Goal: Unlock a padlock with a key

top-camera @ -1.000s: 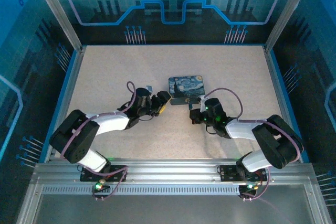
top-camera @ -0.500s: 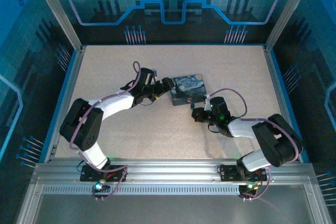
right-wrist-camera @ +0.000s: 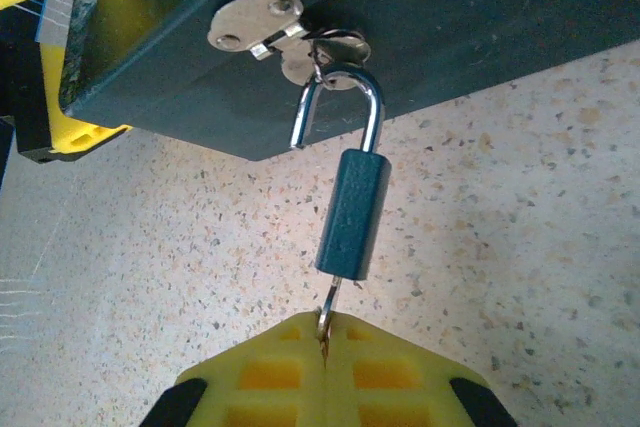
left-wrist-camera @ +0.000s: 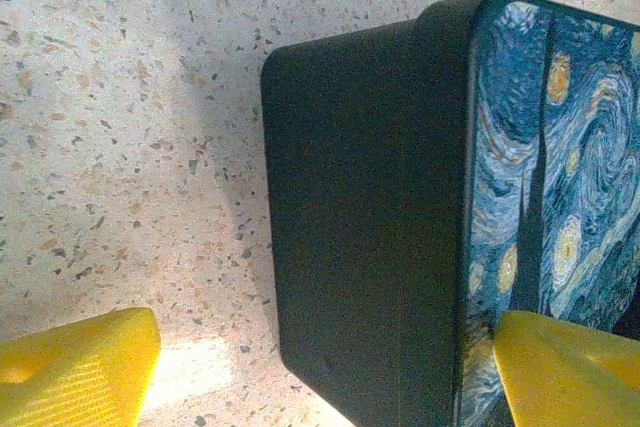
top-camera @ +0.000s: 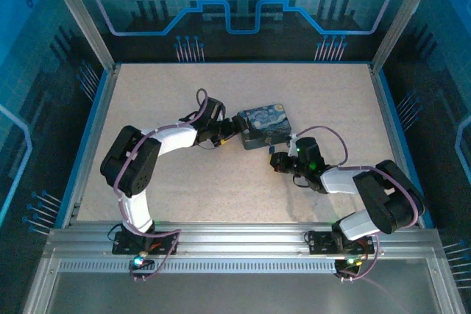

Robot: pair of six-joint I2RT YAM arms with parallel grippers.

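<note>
The right gripper [right-wrist-camera: 323,335], bottom middle of its wrist view, has its 2 yellow fingers pinching the key [right-wrist-camera: 331,302], whose tip sits in the base of the padlock [right-wrist-camera: 352,215]. The padlock is hooked through the hasp [right-wrist-camera: 262,27] on the tin [right-wrist-camera: 480,17], with 1 shackle leg free of the body. At the centre of the top view, the left gripper [top-camera: 235,130] has its jaws spread across the tin's left end.

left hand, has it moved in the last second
Yes. In the top view the left hand has moved away from the near rail and rightward, to the left end of the tin.
</note>
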